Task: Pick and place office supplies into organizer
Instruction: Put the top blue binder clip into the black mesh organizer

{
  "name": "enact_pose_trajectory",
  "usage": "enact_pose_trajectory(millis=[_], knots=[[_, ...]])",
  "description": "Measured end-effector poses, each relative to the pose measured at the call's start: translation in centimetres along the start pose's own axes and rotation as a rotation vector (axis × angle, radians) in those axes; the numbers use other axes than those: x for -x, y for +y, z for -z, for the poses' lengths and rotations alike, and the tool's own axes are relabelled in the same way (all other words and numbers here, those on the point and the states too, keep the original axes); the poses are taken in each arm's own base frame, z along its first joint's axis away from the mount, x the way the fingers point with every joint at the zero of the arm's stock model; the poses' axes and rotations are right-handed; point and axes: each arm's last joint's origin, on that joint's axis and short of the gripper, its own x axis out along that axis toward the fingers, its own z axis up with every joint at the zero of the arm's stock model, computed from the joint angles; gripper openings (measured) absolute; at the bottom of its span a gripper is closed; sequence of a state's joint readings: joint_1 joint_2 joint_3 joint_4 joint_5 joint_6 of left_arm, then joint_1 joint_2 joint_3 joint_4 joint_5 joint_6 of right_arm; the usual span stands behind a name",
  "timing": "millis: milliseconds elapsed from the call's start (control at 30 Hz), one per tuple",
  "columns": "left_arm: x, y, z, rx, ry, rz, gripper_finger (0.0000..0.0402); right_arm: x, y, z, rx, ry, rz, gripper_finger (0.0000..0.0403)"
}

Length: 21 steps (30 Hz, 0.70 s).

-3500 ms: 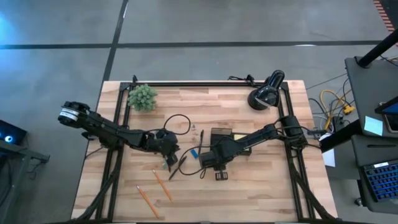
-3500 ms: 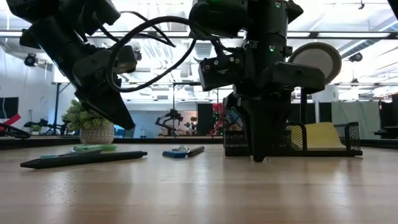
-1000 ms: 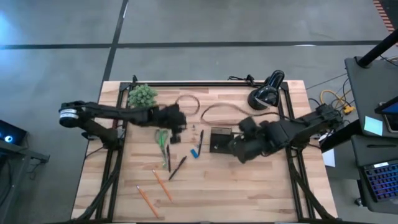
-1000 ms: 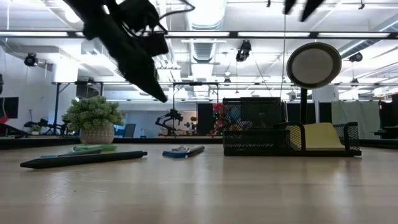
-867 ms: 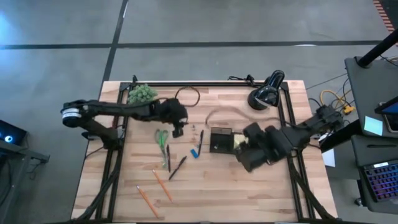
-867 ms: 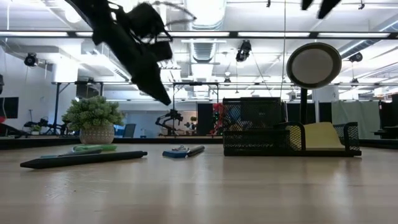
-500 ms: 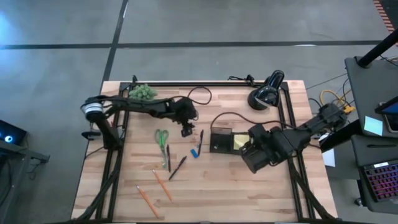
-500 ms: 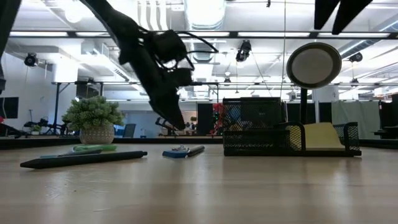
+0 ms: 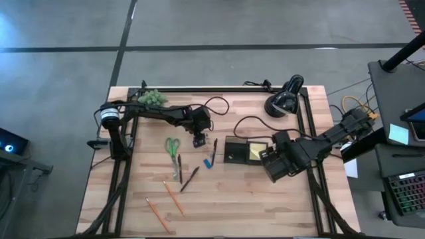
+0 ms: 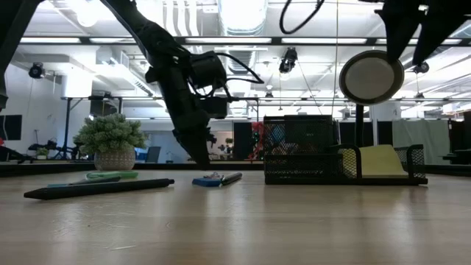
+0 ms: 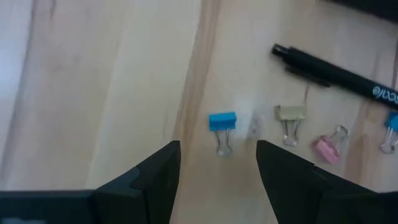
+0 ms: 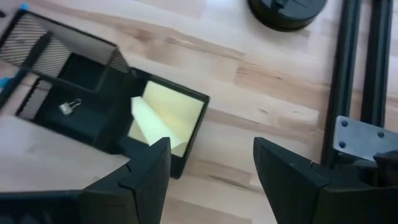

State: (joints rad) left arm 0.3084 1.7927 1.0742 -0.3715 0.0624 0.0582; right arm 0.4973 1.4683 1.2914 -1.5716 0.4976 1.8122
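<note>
Pale wooden planks make up the worktop [image 9: 265, 199], which stands on a grey concrete floor. Near its middle sits the organizer [image 9: 237, 150], a black mesh box; its end compartment holds the yellow sticky-note pad [image 12: 166, 116], and a deeper compartment beside that holds a small silver binder clip [image 12: 69, 107].

Reaching in from the far left corner, the left tool [image 9: 200, 140] hangs low over the worktop just left of the organizer, its fingers [image 11: 155, 177] spread with empty space between them. Below that gap lies a blue binder clip [image 11: 222, 122], with a tan clip [image 11: 289, 115] and a pink clip [image 11: 331, 144] in a row beside it and a black pen [image 11: 333, 73] just past them.

Off to the organizer's right, the right tool [image 12: 210, 171] hovers raised, fingers spread and holding nothing.

Green-handled scissors [image 9: 172, 146] lie left of the left tool, a dark pen [image 9: 190, 178] nearer the front, and two orange pencils [image 9: 166, 202] toward the front left. A potted plant [image 9: 151, 98] and a black desk lamp [image 9: 284, 98] stand along the back edge.
</note>
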Motion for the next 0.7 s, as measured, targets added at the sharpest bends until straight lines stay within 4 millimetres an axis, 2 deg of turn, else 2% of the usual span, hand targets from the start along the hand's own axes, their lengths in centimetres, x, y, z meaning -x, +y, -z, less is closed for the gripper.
enact_pose_trajectory(millis=[367, 700], knots=[[0.2, 0.0, -0.8, 0.009, -0.058, 0.005, 0.0198, -1.2, -1.7, 0.1, -0.046, -0.056, 0.014, 0.0219], [0.3, 0.1, -1.0, 0.102, -0.069, 0.004, 0.0198, -2.0, -2.4, -1.3, -0.074, -0.140, 0.013, 0.0219]])
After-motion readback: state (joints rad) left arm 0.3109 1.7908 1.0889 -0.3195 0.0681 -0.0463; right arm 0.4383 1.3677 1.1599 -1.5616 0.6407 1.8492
